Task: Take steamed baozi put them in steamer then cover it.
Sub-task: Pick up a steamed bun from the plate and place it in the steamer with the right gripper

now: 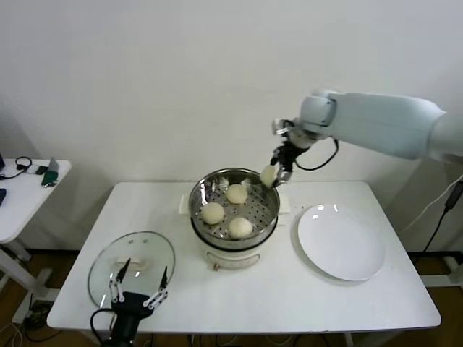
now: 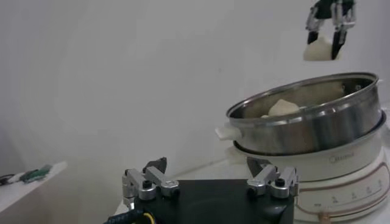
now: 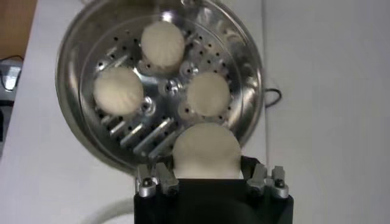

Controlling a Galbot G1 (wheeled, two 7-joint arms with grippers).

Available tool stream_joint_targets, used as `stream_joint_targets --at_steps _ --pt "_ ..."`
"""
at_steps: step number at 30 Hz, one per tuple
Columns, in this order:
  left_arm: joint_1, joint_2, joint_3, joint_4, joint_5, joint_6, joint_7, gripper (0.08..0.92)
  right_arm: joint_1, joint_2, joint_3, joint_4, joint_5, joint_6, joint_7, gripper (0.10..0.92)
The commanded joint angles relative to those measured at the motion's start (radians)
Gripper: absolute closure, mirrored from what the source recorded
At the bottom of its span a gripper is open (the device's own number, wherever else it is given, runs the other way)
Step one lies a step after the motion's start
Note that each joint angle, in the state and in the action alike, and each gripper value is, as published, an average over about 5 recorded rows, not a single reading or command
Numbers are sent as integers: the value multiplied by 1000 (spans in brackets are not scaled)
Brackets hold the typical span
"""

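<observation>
Nearest the head camera, the left hand (image 1: 138, 289) waits with fingers apart at the desk's (image 1: 275, 296) front edge beside the cover (image 1: 132, 266). The right hand (image 1: 278, 170), clamped on the fourth baozi (image 1: 269, 175), hangs over the steamer's (image 1: 236, 225) far right rim; the free spot lies below, slightly inward, beside three seated buns (image 1: 236, 193).

Steamer (image 1: 235, 189): shiny polished metal, perforated floor, on glossy white plastic pot base (image 1: 233, 254). Buns (image 1: 213, 212): matt, smooth dough. Lid (image 1: 132, 264), lower left: clear glass, metal rim. Plate (image 1: 341, 242): glossy white. Table (image 1: 289, 296): matt white.
</observation>
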Motion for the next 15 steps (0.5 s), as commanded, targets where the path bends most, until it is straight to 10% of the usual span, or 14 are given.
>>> stream_joint_targets --at_steps 1,15 --pt "-3 15 0 3 -11 2 0 177 -28 125 -73 29 92 -29 61 321" --pt "-14 17 -7 20 -17 7 1 177 -125 122 -79 -31 8 -25 54 320"
